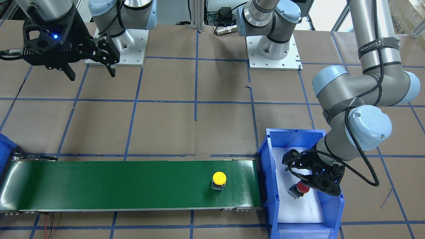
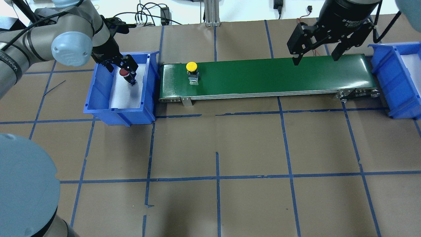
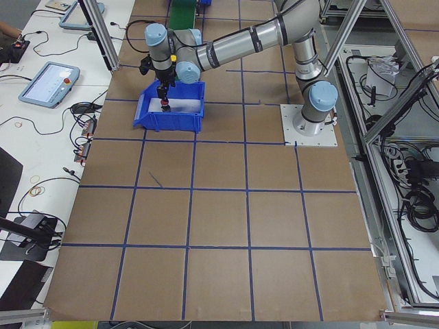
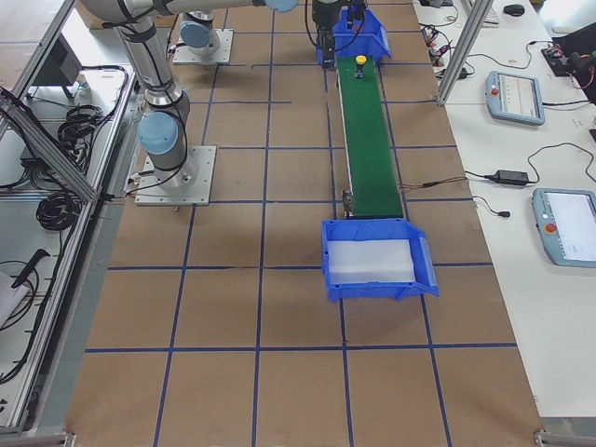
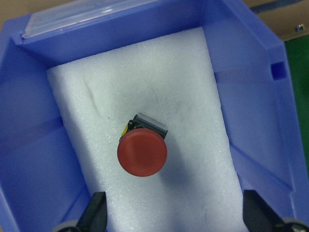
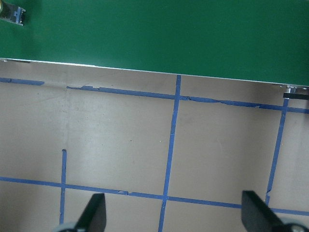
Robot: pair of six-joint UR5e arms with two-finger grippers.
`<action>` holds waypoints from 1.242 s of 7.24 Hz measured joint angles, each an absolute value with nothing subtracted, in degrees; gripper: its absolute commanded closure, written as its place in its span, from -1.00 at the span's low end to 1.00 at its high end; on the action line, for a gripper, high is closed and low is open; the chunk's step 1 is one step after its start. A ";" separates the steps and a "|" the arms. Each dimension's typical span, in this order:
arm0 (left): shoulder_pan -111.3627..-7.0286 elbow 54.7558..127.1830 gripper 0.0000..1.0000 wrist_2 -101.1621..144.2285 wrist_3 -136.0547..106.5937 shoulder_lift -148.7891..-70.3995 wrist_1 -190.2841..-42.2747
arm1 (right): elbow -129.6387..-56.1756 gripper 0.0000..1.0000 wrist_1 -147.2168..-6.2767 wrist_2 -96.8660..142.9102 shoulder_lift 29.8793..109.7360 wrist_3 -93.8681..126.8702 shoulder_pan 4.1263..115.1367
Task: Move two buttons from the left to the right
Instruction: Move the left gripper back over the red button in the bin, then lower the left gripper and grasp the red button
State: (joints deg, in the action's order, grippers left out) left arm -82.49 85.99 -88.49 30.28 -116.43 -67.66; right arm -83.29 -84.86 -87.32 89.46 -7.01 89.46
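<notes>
The red button point(image 5: 142, 152) sits on the white foam point(image 5: 145, 72) in the left blue bin point(image 5: 251, 96), straight below the left gripper point(image 5: 174, 205). It lies a little off the line between the wide-open, empty jaws. It stands upright, with its cap facing up at the wrist and its dark body peeking out behind. The left arm reaches down into the bin and looks much the nearer. The yellow button point(image 2: 191, 66) stands on the green belt point(image 2: 279, 72). The right gripper point(image 2: 315, 60) hangs open and empty over the table beside the belt.
</notes>
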 measured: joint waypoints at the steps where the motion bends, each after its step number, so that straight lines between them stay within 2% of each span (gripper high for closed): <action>1: -82.43 86.24 -0.96 -88.21 33.16 -116.57 -66.34 | -83.42 -1.00 -84.85 -87.53 89.54 -6.87 89.42; 8: -82.35 85.33 -0.91 -87.86 50.23 -119.91 -59.39 | -83.52 -1.00 -84.64 -88.18 90.06 -6.15 89.39; 9: -82.35 85.49 -0.75 -87.95 51.68 -120.00 -59.20 | -83.55 -1.00 -84.43 -88.16 90.10 -6.15 89.39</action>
State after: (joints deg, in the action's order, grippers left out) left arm -82.35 85.49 -87.95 51.68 -120.00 -59.20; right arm -83.55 -84.43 -88.16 90.10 -6.15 89.39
